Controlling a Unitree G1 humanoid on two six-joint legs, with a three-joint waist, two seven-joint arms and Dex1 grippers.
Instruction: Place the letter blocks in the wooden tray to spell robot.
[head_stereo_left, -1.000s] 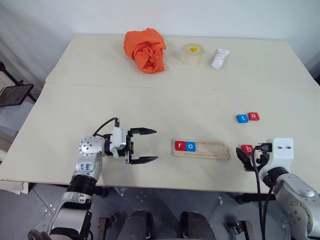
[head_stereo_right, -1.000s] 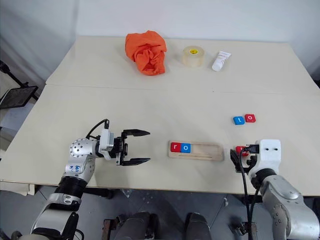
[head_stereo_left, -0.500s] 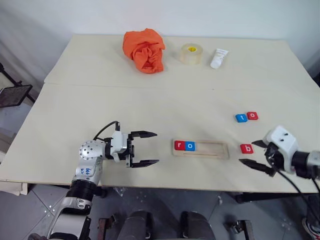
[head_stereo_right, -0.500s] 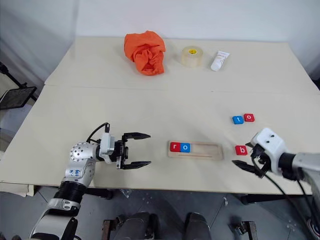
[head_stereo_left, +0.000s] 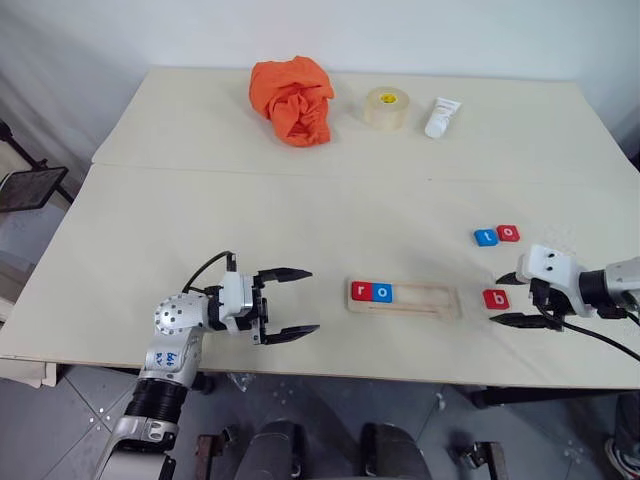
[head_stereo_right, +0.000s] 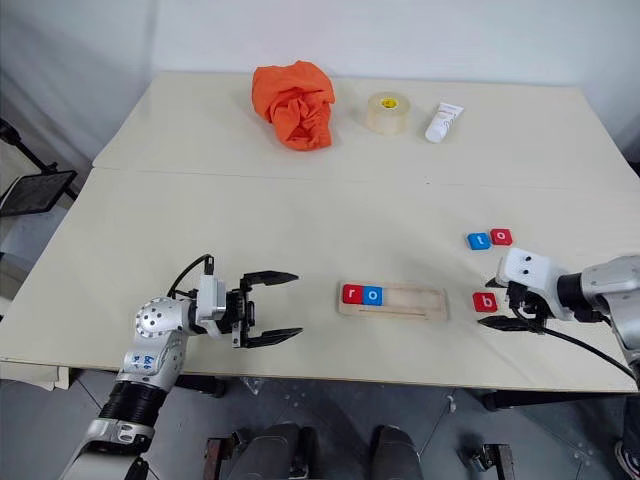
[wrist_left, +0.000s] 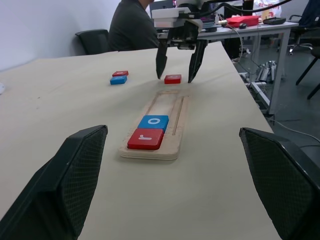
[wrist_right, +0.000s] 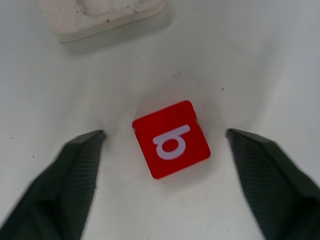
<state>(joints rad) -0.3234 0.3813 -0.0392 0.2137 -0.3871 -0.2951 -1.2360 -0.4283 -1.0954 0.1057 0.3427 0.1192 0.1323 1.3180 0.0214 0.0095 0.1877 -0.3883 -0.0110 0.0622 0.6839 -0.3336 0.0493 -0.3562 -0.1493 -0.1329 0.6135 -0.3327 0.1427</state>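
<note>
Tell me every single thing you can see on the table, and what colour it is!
wooden tray: one, light wood, near front edge, middle.
blocks in the tray: two, red r and blue o, at its left end.
b block: one, red, on the table right of the tray, between the right gripper's fingers, not held.
block pair: one blue, one red, side by side farther back on the right.
cloth: one, orange, crumpled, far side.
tape roll: one, clear-yellowish, right of the cloth.
tube: one, white, right of the tape.
person: one, dark top, seated beyond the table.
left gripper: open, holding nothing.
right gripper: open around the b block.
</note>
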